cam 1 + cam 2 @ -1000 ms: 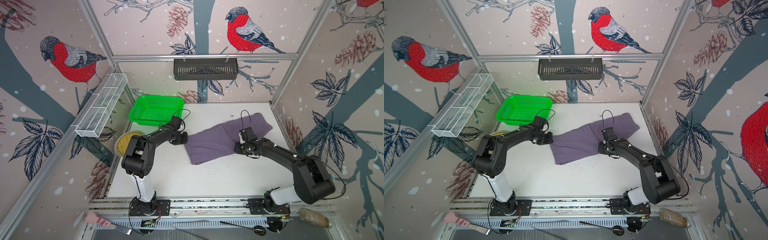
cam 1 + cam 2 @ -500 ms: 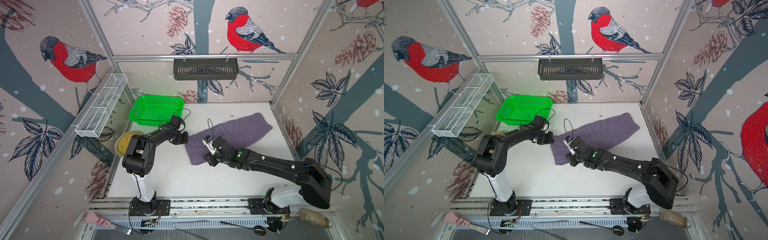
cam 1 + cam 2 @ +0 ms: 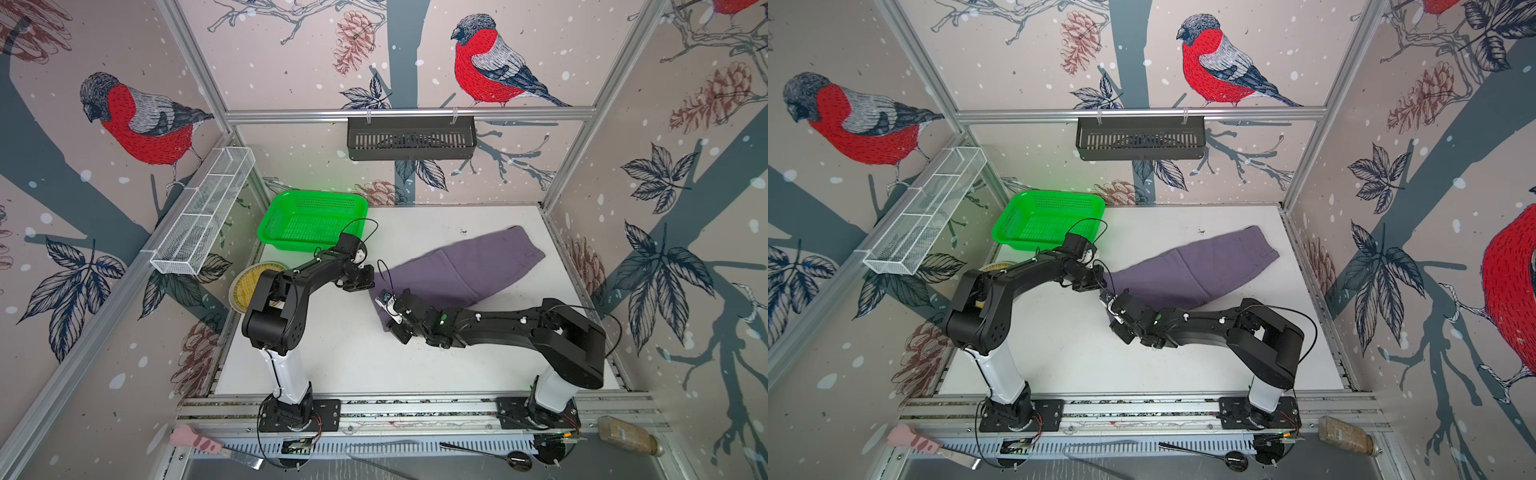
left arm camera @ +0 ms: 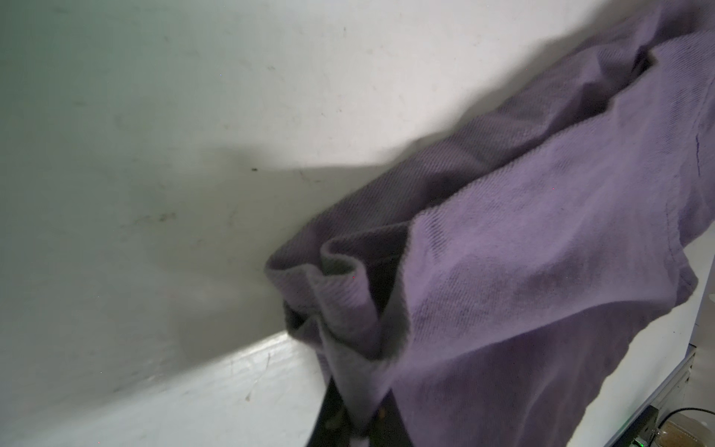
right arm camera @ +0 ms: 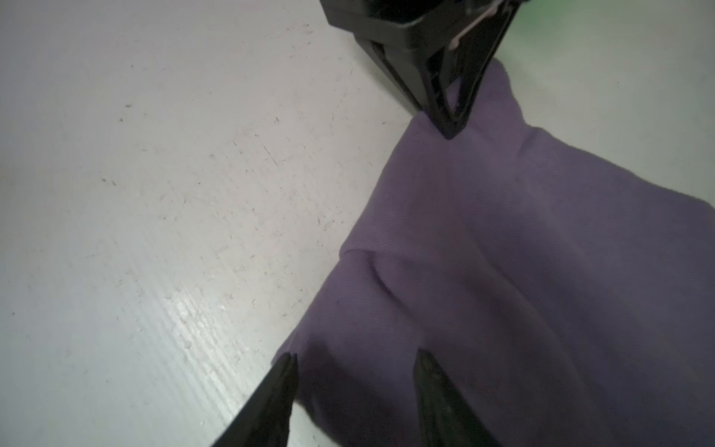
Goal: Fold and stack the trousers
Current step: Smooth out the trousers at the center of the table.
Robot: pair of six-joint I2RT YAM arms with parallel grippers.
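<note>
The trousers (image 3: 465, 266), dusty purple, lie on the white table (image 3: 332, 357) in a long folded band that starts near the green basket (image 3: 291, 244) and runs away from it toward the side wall. In both top views the end farthest from the basket shows stitched seams; no writing can be made out on the cloth (image 3: 1192, 266).

The left gripper (image 3: 365, 280) sits just in front of the basket, at the nearest corner of the trousers. The left wrist view shows it (image 4: 360, 422) clamped on a bunched edge of the fabric, which rises in folds from between its fingers.

The right gripper (image 3: 392, 322) is at the same end of the trousers, at the corner farther from the basket. In the right wrist view its jaws (image 5: 358, 371) stand apart over the cloth, gripping nothing, with the left claw's closed tip (image 5: 449, 127) pressed on the corner beyond.

Well away from the basket, past the front rail, lies a bottle (image 3: 627, 436); its label is too small to read.
</note>
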